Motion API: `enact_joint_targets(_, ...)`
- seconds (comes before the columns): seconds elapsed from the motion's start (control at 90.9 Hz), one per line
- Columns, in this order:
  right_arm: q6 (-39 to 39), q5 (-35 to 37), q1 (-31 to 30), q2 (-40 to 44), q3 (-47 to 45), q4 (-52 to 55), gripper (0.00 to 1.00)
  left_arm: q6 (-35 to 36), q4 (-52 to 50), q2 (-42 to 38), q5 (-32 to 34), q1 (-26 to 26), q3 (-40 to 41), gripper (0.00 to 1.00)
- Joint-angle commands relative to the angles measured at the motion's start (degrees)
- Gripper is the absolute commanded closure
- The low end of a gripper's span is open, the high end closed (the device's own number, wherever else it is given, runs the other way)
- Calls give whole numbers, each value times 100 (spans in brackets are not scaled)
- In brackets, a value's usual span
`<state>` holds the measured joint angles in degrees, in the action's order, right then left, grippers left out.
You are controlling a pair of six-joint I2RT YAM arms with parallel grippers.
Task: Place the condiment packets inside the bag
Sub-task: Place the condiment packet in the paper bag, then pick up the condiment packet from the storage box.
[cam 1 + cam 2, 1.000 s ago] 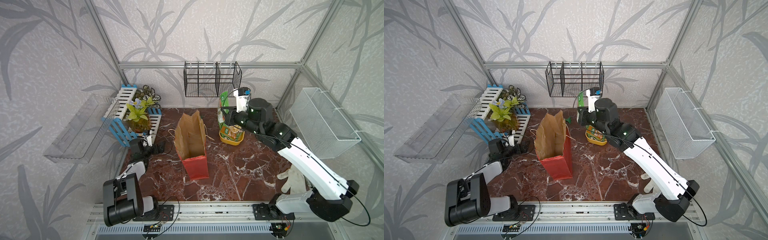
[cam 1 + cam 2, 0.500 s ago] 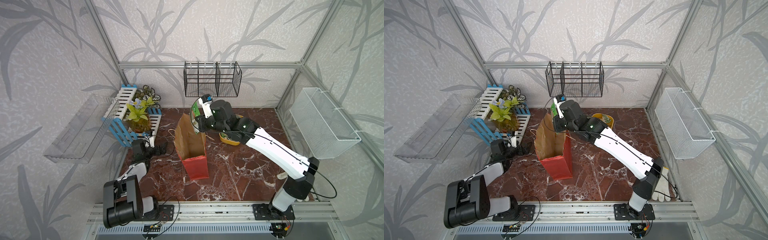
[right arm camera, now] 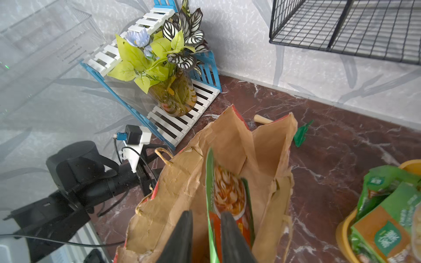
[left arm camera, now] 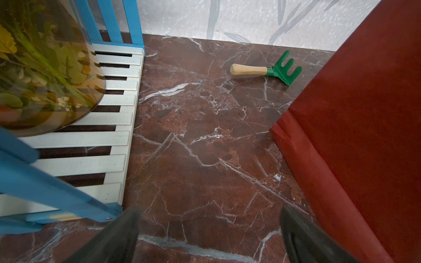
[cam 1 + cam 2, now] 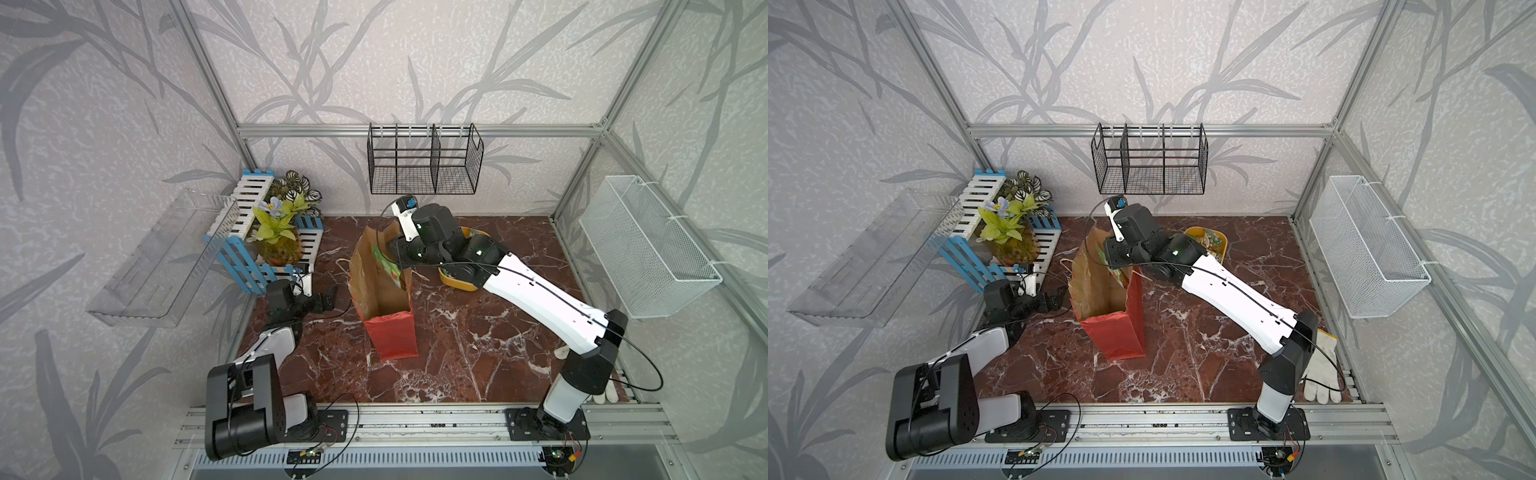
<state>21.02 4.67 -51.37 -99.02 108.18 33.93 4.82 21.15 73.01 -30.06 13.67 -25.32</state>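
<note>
Right gripper: the right gripper (image 3: 206, 215) hangs over the open mouth of the bag (image 3: 180, 182), pointing down into it. Its jaws stand partly apart, and a gap shows between one finger and the packet (image 3: 229, 193), which looks loose rather than pinched.
Packet at the bag: it stands on edge between the two fingers, most of it already below the bag's rim and against the brown inner wall. It is blurred in the right wrist view.
Other packets: the other packets (image 3: 387, 218) lie heaped in the yellow tub (image 5: 459, 284) on the table (image 5: 478, 332), beside the bag on the right arm's side.
Left gripper: the left gripper (image 4: 210, 210) is spread wide and holds nothing, low over the table just beside the bag's red outer wall and not touching it.
Bag: upright, with its mouth open but narrow and the paper creased and torn at the rim.
How a packet will likely handle: light, thin and floppy, with a glossy skin that may slip.
Where to take hold: probably a sealed edge, pinched flat so the body hangs below the fingers.
Risk: a sagging packet could catch on the soft rim and fold it inward.
</note>
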Motion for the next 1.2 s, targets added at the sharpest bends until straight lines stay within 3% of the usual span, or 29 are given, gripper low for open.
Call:
enact_joint_targets(0.0,-137,229,15,501,44,-15,59,195,-16,-154,10,-108,81,0)
enact_joint_targets(0.154,-118,349,359,1102,-499,-57,44,307,-88,-267,41,-264,130,0)
enact_joint_targets(0.473,164,800,1947,2074,-2208,-365,17,301,-82,-244,136,-304,115,0)
enact_joint_targets(0.803,-174,1403,2159,638,-2368,-132,0,291,-56,-184,275,-296,106,0)
enact_joint_targets(1.188,-545,2187,1782,-1174,-1396,244,0,278,-46,-161,334,-277,78,0)
